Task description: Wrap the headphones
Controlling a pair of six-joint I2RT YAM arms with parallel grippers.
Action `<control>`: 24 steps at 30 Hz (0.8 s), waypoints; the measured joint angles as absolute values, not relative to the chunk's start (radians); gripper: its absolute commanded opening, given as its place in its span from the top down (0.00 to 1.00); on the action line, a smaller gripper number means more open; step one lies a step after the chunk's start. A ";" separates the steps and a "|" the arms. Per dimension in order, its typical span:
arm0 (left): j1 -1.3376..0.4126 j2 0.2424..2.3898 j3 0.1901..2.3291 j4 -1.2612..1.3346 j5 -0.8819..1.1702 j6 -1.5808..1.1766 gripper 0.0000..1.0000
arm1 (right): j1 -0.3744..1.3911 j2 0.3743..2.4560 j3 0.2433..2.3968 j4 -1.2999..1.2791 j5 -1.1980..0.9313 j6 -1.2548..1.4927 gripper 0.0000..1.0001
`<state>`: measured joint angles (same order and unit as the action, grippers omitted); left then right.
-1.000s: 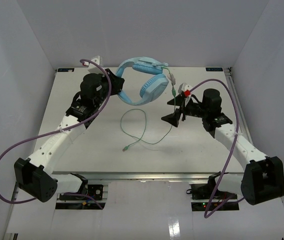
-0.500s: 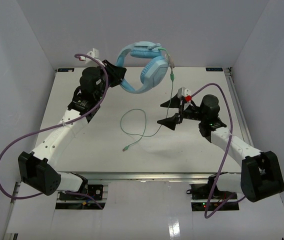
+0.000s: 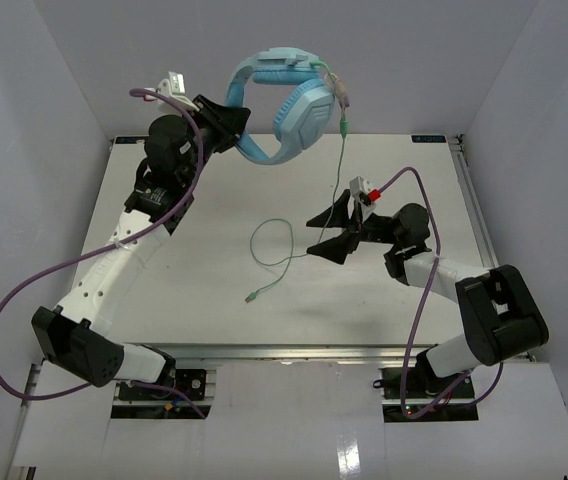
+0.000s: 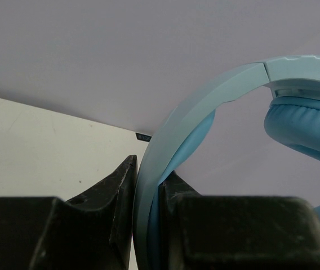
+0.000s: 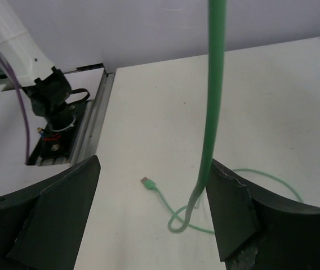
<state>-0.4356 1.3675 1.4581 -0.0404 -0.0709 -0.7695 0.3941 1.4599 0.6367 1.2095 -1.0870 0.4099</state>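
Top external view: the headphones (image 3: 284, 105) are held clear of the table (image 3: 164, 260) in the upper centre of the frame. The headband is clamped in the closed left gripper (image 3: 232, 122), and the left wrist view confirms the band pinched between both fingers. The cable (image 3: 342, 165) hangs straight down from the headphones, its long axis vertical. It then lies in a loose loop on the table, with the plug (image 3: 251, 296) at lower centre. The right gripper (image 3: 322, 232) is the nearer one to the hanging run. In the right wrist view its jaws are seen spread wide. The cable passes between them, close to the finger at the right of that frame, and is not clamped. The coming closure is judged to turn on this: the cable sits inside the gap, off-centre and upright across the closing line.
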 measured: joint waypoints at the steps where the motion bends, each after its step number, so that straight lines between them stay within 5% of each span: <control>1: -0.433 1.368 1.469 -0.045 -0.071 -0.771 1.00 | 0.397 1.468 0.626 1.228 -1.097 0.437 0.23; 24: -0.368 1.402 1.510 -0.044 -0.032 -0.869 1.00 | 0.539 1.592 0.692 1.298 -1.097 0.620 0.29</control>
